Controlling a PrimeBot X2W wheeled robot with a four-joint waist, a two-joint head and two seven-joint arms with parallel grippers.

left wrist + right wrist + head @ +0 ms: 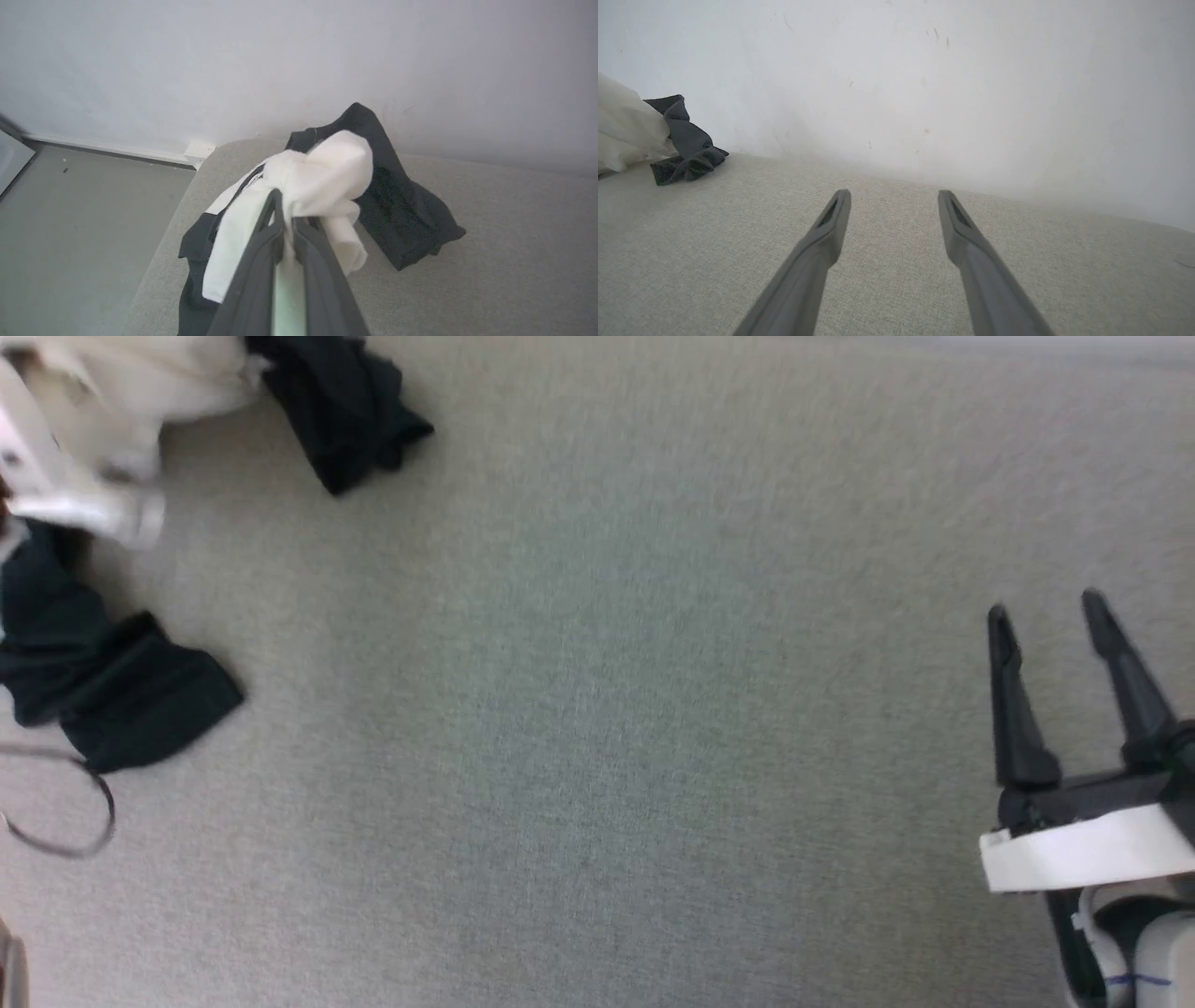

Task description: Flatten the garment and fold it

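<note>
- Nearest, the right end effector hangs with its fingers apart over the bare grey fabric surface, touching nothing.
- The raglan shirt lies well apart from it, to its left and farther off, bunched at the surface's left edge.
- There the left end effector is clamped on the shirt's white body, so the left arm is nearer.
- Its near black sleeve and far black sleeve trail either side; spreading likely needs the right arm to cross leftward.

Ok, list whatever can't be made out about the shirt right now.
Head view: the garment is cut off by the left edge, motion-blurred, partly behind a pale forearm.
Left wrist view: the pinched spot is hidden between the fingers of the left gripper.
Right wrist view: the left edge cuts it off.
</note>
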